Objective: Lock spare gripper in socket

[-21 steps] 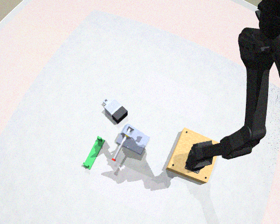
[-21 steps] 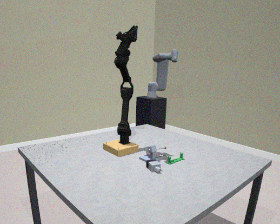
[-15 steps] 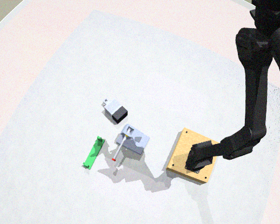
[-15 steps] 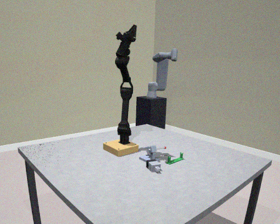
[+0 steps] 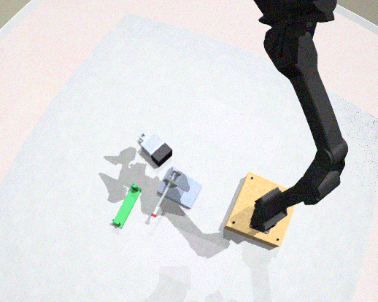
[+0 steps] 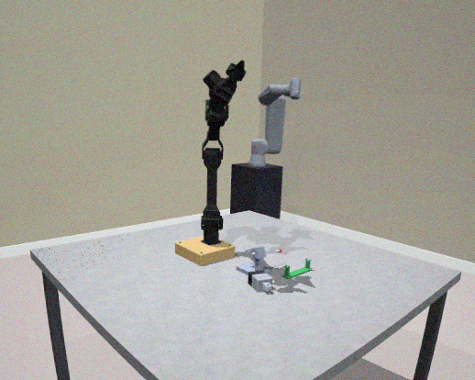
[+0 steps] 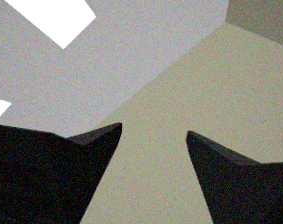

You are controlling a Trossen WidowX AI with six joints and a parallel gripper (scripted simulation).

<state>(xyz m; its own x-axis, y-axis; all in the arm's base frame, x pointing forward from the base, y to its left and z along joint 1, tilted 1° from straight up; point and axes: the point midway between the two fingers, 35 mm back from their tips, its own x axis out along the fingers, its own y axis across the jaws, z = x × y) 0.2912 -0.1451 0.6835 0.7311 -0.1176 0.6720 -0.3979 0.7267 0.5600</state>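
Top view first: lock pin (image 5: pixel 163 198) (image 6: pixel 271 251) just below and left of centre, apparently lodged in the mount (image 5: pixel 193 193) (image 6: pixel 259 259), with the long shaft slanting toward the lower left. Slender and pale grey, with a yellowish band near the socket and a red band near the free end. Spare gripper (image 5: pixel 152 145) (image 6: pixel 262 281) lying apart from the mount, above it and to the left; pale, boxy body, black at one end. Green cradle (image 5: pixel 127 209) (image 6: pixel 298 273) farther left and lower, without the pin.

Still at the opening step, to judge by the layout: pin extraction, with docking and locking not yet done. In the wrist view, claw (image 7: pixel 154 131) (image 6: pixel 242 69) fairly wide, short of full spread, nothing between the fingertips; high above the table in the exterior view, aimed well away from the work. Next, probably: swing down to the pin, line up with the shaft, grip near the exposed end and draw straight out along the bore, without dragging the mount sideways.
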